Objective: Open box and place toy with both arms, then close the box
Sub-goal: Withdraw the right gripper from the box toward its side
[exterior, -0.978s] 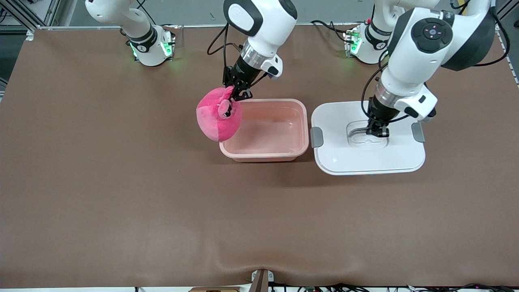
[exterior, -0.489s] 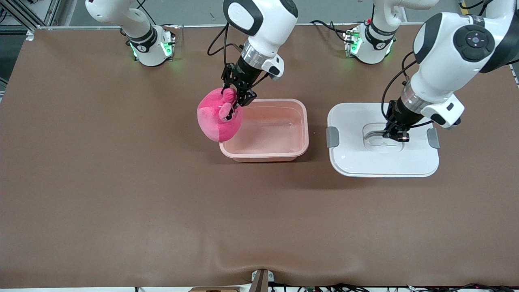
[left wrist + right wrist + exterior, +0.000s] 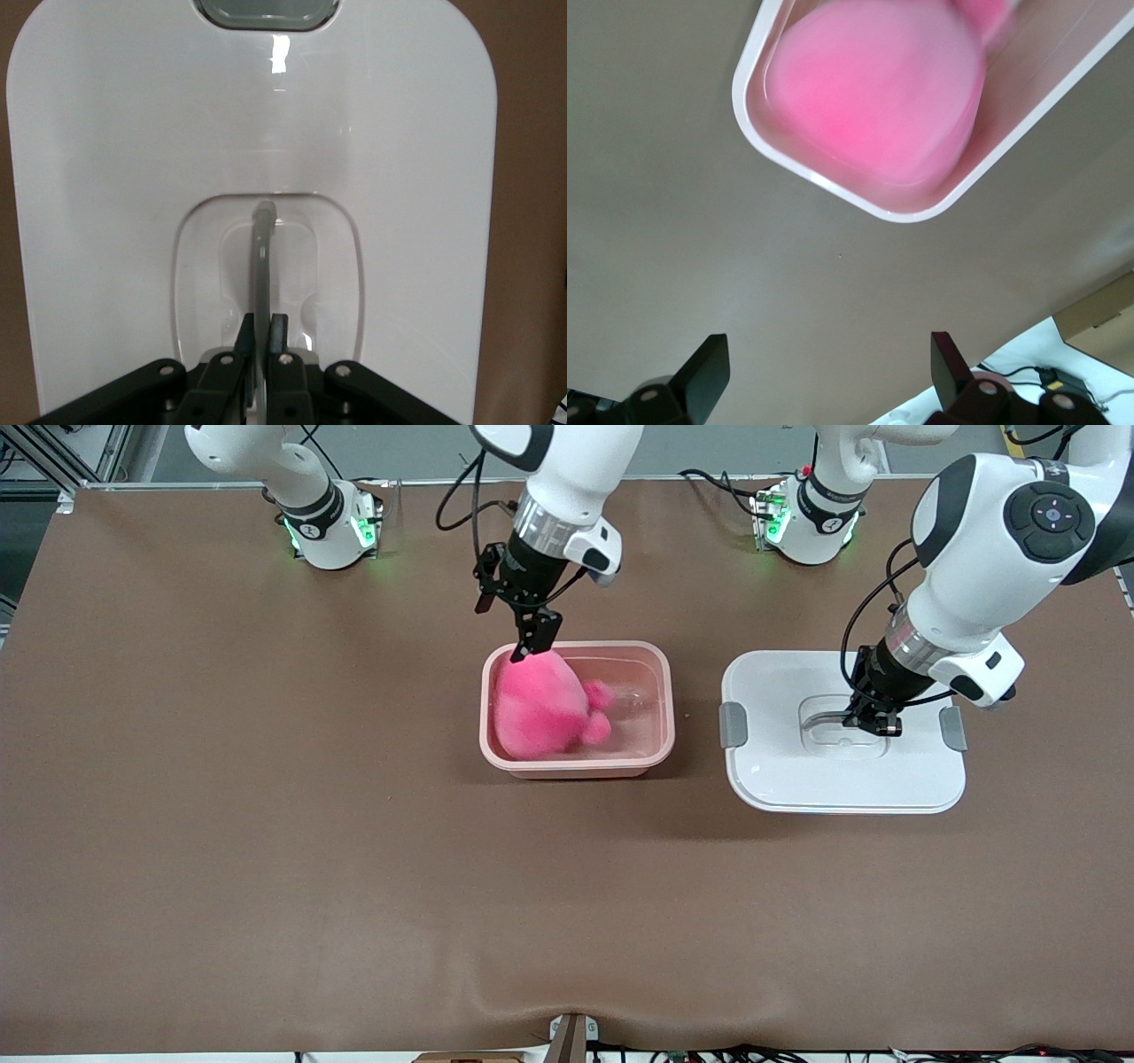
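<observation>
the toy [image 3: 542, 707] lies in the box [image 3: 663, 691]. the right gripper [image 3: 514, 624] hangs over the box rim, fingers wide, holding nothing. the lid [image 3: 780, 779] sits beside the box, toward the left arm's end. the left gripper [image 3: 873, 722] pinches its handle [image 3: 262, 257].

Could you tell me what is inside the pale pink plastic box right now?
A fuzzy hot-pink plush toy lies inside the pale pink plastic box, toward the right arm's end. It hides the floor beneath it.

Fuzzy plush toy [image 3: 540, 704] — glossy plastic box [image 3: 660, 731], lid [image 3: 797, 779].
</observation>
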Controlling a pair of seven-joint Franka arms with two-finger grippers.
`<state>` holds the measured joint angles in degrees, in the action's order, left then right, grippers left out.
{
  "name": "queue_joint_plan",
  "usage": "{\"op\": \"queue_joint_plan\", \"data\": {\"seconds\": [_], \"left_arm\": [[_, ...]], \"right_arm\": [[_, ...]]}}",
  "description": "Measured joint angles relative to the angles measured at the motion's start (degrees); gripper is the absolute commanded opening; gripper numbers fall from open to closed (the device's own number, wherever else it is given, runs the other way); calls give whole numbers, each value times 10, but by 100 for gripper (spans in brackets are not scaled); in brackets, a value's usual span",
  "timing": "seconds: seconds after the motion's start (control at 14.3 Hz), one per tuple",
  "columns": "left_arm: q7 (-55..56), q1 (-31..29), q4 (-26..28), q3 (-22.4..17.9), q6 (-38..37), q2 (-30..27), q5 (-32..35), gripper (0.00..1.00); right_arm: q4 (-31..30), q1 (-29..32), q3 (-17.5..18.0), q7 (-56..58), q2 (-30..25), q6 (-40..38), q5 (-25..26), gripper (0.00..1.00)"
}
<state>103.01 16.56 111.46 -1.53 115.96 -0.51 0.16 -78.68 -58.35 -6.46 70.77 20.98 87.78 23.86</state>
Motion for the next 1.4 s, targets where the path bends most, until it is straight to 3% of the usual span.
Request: {"op": "queue_joint_plan", "data": {"seconds": [0.35, 0.63, 1.12, 1.4], "left_arm": [[0, 1, 0, 2, 0, 0, 0, 0], [0, 2, 0, 2, 0, 0, 0, 0], [0, 2, 0, 13, 0, 0, -1, 0], [2, 4, 0, 30, 0, 0, -28, 0]], "right_arm": [[4, 121, -4, 90, -2, 11, -47, 100], [4, 201, -6, 93, -3, 29, -64, 100], [1, 345, -8, -4, -19, 29, -131, 100], [-30, 419, -8, -61, -44, 17, -199, 100]]}}
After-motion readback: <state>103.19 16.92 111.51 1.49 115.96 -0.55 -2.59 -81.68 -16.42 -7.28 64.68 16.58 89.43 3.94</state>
